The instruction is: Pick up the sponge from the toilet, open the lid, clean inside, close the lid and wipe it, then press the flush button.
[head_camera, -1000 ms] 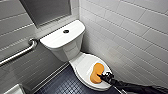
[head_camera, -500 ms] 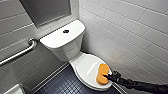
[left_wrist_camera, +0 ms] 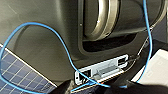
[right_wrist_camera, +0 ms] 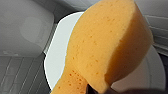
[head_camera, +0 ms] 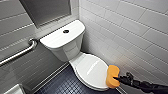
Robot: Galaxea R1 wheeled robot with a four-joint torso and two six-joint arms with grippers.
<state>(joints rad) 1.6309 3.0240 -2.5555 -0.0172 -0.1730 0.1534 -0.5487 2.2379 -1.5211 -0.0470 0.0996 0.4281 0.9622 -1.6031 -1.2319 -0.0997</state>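
The sponge (head_camera: 112, 76) is sitting over the right front edge of the lid (head_camera: 92, 70). Its long axis is running roughly along the lid's side, near to far in the head view. One rounded end is pointing away toward the tiled wall (head_camera: 130, 30), and the other is pointing back toward the front rim. Whether it is pressing on the lid or hovering just above it is not clear. The right gripper (head_camera: 119, 79) is reaching in from the sponge's right, clenched on its lower half, so most of the sponge is sticking out beyond the claw. In the right wrist view the sponge (right_wrist_camera: 107, 47) is looming large, with the closed lid (right_wrist_camera: 60, 57) lying behind it. The toilet (head_camera: 62, 37) is standing in the corner, a dark round flush button (head_camera: 66, 31) showing on the tank top. A metal grab bar (head_camera: 17, 55) is running along the left wall above the dark tiled floor (head_camera: 65, 85)
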